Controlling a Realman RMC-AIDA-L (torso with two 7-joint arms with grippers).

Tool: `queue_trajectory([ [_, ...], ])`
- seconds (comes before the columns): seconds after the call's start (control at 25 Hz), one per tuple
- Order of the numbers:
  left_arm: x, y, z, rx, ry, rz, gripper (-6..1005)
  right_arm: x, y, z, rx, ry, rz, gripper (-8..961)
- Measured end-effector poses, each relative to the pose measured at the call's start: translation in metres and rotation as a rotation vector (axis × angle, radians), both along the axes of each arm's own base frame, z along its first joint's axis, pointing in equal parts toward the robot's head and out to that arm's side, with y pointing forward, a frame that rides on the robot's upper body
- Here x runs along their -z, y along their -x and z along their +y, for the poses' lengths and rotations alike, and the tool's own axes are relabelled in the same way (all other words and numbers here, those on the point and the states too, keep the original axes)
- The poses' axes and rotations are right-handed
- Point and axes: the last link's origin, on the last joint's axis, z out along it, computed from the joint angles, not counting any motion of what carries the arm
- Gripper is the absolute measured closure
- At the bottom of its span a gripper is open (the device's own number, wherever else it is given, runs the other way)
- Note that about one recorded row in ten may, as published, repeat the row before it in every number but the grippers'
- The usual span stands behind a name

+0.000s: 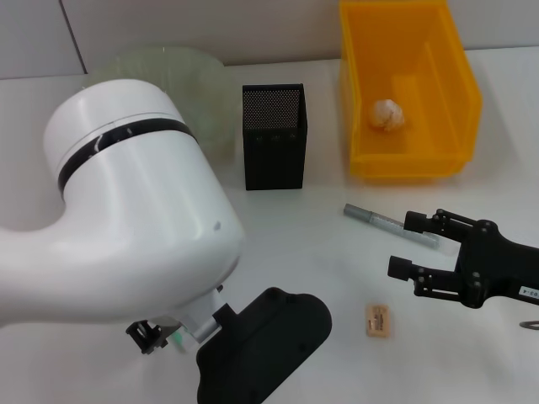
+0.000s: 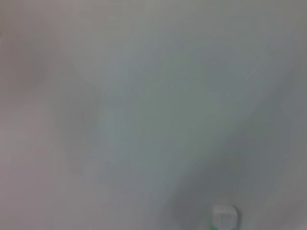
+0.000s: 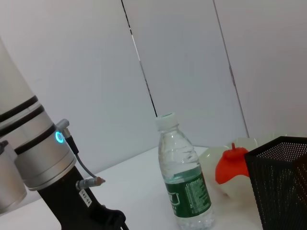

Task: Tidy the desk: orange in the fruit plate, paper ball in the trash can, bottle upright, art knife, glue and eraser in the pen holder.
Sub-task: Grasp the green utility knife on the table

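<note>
The clear plastic bottle (image 3: 184,179) stands upright, green label print unreadable. The tiny tan eraser (image 1: 377,321), dark print illegible, lies at seven o'clock of the wide-open right gripper (image 1: 418,249); left gripper's jaws partly hidden.

No legible text anywhere.

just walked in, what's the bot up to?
Desk tidy, partly done. The paper ball is in the trash can, the bottle stands upright, the orange is at the fruit plate. The right pincer is open between the grey pen-like tool and eraser. The left pincer is low by the table.
</note>
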Motion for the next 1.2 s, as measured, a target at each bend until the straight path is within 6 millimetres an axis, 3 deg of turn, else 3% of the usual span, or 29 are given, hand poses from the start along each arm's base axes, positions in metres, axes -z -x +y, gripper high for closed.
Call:
queue_trajectory([
  [0.44, 0.0008, -0.0007, 0.0031, -0.005, -0.040, -0.009, 445, -0.0007, 0.0009, -0.0008, -0.005, 0.001, 0.007, 122],
  [0.52, 0.0006, -0.0009, 0.0032, -0.006, -0.044, -0.008, 665, -0.0007, 0.0009, -0.0008, -0.005, 0.001, 0.007, 122],
  [0.96, 0.0000, 0.0046, -0.0006, -0.019, -0.027, 0.031, 413, -0.0008, 0.0014, -0.0002, -0.007, 0.002, 0.007, 122],
  [1.2, 0.0019, 0.0061, -0.0007, -0.010, -0.014, 0.042, 417, -0.0009, 0.0019, -0.0001, -0.006, 0.008, 0.009, 123],
])
